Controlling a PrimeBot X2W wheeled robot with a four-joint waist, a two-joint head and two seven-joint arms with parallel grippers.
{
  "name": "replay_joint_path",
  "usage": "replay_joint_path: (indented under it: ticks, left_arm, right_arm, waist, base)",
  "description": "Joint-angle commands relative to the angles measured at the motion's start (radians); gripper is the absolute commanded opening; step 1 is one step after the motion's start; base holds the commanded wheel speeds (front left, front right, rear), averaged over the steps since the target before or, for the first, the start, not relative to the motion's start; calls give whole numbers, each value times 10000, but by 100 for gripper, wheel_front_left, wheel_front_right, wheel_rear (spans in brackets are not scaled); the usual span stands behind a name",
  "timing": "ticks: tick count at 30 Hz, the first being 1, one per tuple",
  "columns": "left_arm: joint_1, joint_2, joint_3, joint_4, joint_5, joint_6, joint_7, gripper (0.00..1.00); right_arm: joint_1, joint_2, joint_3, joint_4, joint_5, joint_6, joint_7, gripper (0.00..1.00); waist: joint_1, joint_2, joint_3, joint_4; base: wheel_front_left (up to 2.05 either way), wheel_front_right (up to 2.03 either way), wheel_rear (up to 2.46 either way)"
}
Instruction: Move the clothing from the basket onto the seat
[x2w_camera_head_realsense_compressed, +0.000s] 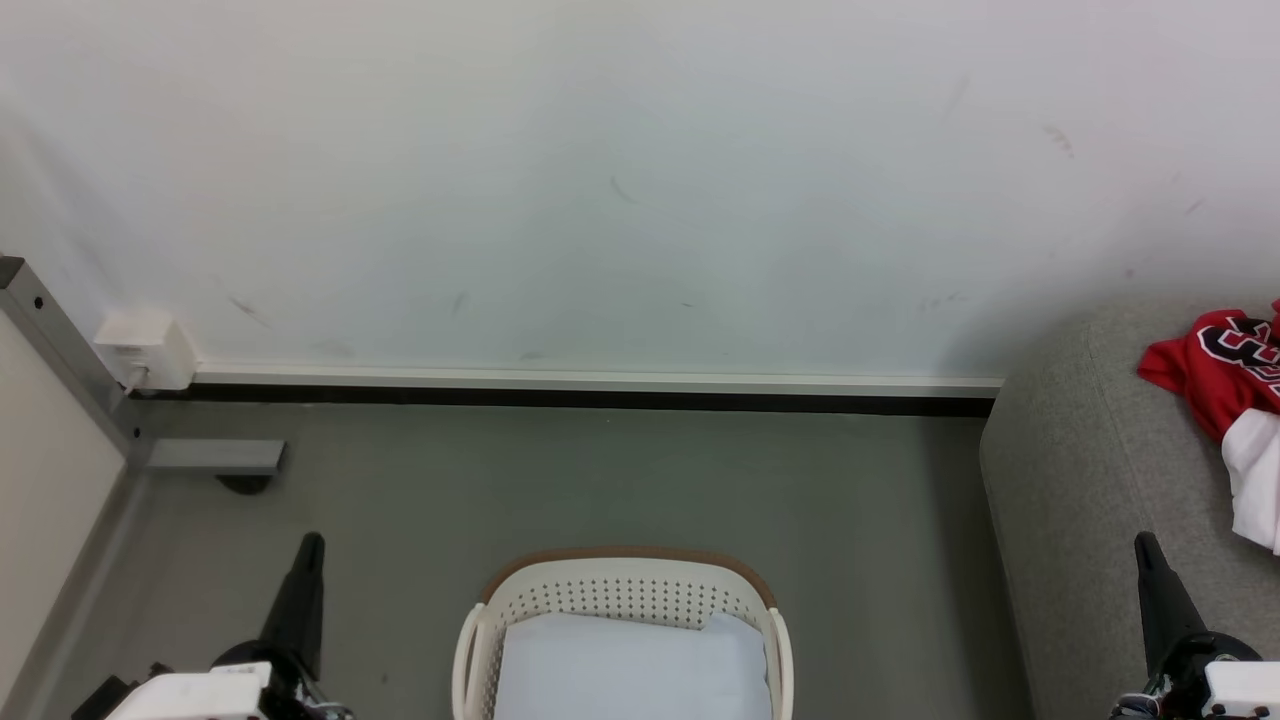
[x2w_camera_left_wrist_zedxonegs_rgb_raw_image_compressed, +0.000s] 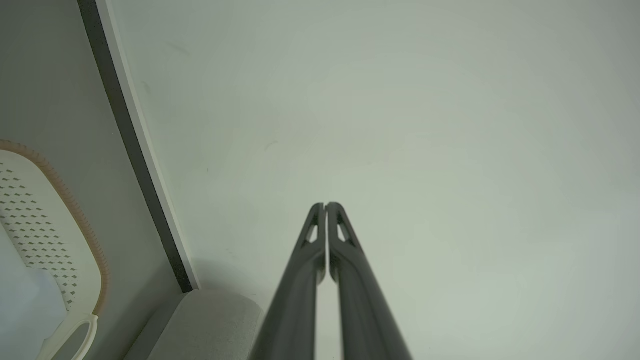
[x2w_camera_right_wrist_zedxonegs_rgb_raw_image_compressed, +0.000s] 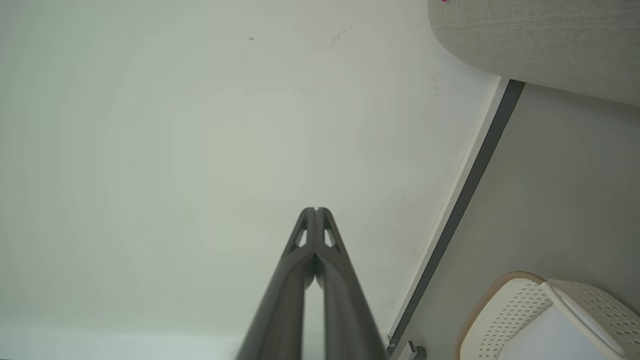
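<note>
Scuffed pale wall (x2w_camera_head_realsense_compressed: 600, 200) above grey floor (x2w_camera_head_realsense_compressed: 600, 480), left gripper (x2w_camera_left_wrist_zedxonegs_rgb_raw_image_compressed: 326, 206) near left, fingers pressed together, empty, basket (x2w_camera_head_realsense_compressed: 620, 592) near centre with what looks like a pale liner (x2w_camera_head_realsense_compressed: 630, 670) inside, right gripper (x2w_camera_right_wrist_zedxonegs_rgb_raw_image_compressed: 316, 210) likewise closed, empty, red-and-white clothing (x2w_camera_head_realsense_compressed: 1225, 375) lying on the seat (x2w_camera_head_realsense_compressed: 1080, 480), far right.

The left gripper (x2w_camera_head_realsense_compressed: 310, 548) and right gripper (x2w_camera_head_realsense_compressed: 1146, 545) each had two long, dark grey fingers (x2w_camera_left_wrist_zedxonegs_rgb_raw_image_compressed: 300, 290), smooth and tapering to slim tips, with a small triangular cut-out near each tip. Behind each sat a rounded black base (x2w_camera_head_realsense_compressed: 1190, 650) and a white, boxy wrist housing (x2w_camera_head_realsense_compressed: 195, 692).
</note>
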Motion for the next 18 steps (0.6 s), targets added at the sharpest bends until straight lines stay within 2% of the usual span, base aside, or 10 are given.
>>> replay_joint_path:
  ticks: [1,18]
  left_arm:
    - [-70,22,26,-28,-136,-59,44,0]
    - [-69,22,25,-29,-137,-59,43,0]
  right_arm:
    - [-133,-55,-42,-37,9,-21,32,0]
    - [-134,-53,-44,-37,6,-21,35,0]
  waist:
    - [0,0,0,0]
    - [0,0,0,0]
  base:
    - [0,0,0]
    - [0,0,0]
